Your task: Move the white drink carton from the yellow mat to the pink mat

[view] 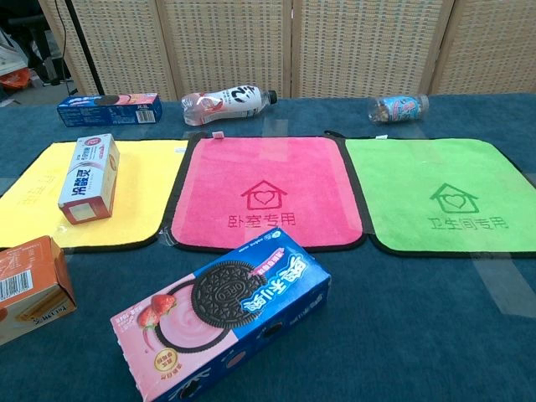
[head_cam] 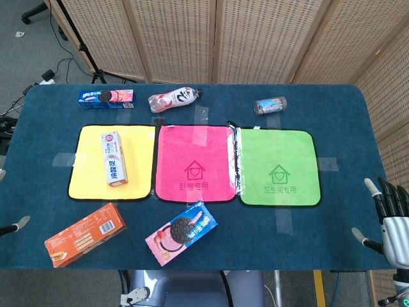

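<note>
Not started. White cardboard drink carton [head_cam: 114,158] lies flat on yellow cloth mat [head_cam: 142,163], near tabletop's left edge. Right hand [head_cam: 391,220] spread, holds nothing; left hand [head_cam: 16,225] barely seen, can't tell. Next: grab carton, go to pink cloth mat [head_cam: 195,144].

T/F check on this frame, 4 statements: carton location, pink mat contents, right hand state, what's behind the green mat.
1. The white drink carton lies on the yellow mat. True.
2. The pink mat already holds a cookie box. False: nothing lies on it; the Oreo box sits on the blue table cover in front of it.
3. The right hand grips the carton. False: it is open at the table's right edge, holding nothing.
4. A small bottle lies behind the green mat. True.
</note>
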Motion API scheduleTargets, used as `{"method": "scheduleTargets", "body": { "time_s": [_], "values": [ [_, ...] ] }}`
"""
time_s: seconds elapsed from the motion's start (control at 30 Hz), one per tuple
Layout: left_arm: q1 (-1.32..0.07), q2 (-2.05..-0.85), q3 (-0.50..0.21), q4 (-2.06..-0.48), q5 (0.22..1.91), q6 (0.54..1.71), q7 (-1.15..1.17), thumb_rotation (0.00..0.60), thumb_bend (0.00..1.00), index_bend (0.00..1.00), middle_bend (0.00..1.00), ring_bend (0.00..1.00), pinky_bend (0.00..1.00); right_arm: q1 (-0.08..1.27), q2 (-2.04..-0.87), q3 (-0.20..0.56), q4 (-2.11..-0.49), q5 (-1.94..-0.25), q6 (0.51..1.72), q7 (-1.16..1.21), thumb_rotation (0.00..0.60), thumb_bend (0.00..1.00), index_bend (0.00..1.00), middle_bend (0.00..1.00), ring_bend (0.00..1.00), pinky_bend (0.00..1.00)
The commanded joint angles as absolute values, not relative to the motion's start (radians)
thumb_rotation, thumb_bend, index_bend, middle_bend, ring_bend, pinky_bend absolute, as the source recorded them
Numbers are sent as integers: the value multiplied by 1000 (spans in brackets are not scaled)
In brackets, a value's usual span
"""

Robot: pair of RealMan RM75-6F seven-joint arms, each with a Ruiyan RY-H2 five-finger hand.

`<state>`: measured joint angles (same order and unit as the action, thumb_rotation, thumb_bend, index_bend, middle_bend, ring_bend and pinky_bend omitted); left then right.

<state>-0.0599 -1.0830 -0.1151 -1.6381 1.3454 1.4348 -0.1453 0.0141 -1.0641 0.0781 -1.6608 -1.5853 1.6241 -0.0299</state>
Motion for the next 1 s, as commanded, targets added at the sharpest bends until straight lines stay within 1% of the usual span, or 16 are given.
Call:
{"method": "scheduleTargets", "body": {
  "time_s": [0.03, 0.07, 0.1, 0.33, 0.37, 0.5, 0.53, 0.6, 0.73, 1.0],
  "values": [
    [-149, -1010, -161, -1626, 1258, 1171, -507, 600, 0, 0, 0, 0, 0, 16, -1063, 80, -1661, -1579, 1618, -26, 600, 0, 0, 0, 0, 0],
    [-176, -1001, -173, -1602, 1260, 1103, -611, 600, 0, 0, 0, 0, 0, 18, -1062, 81, -1661, -1576, 1615, -24, 600, 0, 0, 0, 0, 0],
    [-193, -994, -177, -1580, 1275, 1060, -690, 600, 0, 0, 0, 0, 0, 19, -1061, 82, -1661, -1574, 1613, -22, 600, 0, 0, 0, 0, 0],
    [-277, -1008, -212, -1487, 1348, 909, -1109, 600, 0, 0, 0, 0, 0, 24, -1053, 82, -1663, -1564, 1596, -7, 600, 0, 0, 0, 0, 0],
    [-296, -1013, -219, -1467, 1359, 876, -1210, 600, 0, 0, 0, 0, 0, 25, -1050, 82, -1664, -1561, 1591, -4, 600, 0, 0, 0, 0, 0],
    [-370, -1069, -235, -1374, 1344, 761, -1362, 600, 10, 0, 0, 0, 0, 28, -1045, 85, -1666, -1551, 1583, 5, 600, 0, 0, 0, 0, 0],
    [-393, -1100, -254, -1347, 1314, 727, -1415, 600, 16, 0, 0, 0, 0, 29, -1045, 85, -1665, -1547, 1578, 8, 600, 0, 0, 0, 0, 0],
    [-424, -1140, -272, -1302, 1283, 684, -1450, 600, 29, 0, 0, 0, 0, 32, -1044, 86, -1664, -1543, 1571, 9, 600, 0, 0, 0, 0, 0],
    [-461, -1184, -292, -1274, 1262, 640, -1487, 600, 41, 0, 0, 0, 0, 36, -1044, 87, -1664, -1536, 1561, 9, 600, 0, 0, 0, 0, 0],
    [-528, -1263, -316, -1256, 1218, 583, -1435, 600, 43, 0, 0, 0, 0, 43, -1044, 91, -1661, -1518, 1543, 7, 600, 0, 0, 0, 0, 0]
  ]
}}
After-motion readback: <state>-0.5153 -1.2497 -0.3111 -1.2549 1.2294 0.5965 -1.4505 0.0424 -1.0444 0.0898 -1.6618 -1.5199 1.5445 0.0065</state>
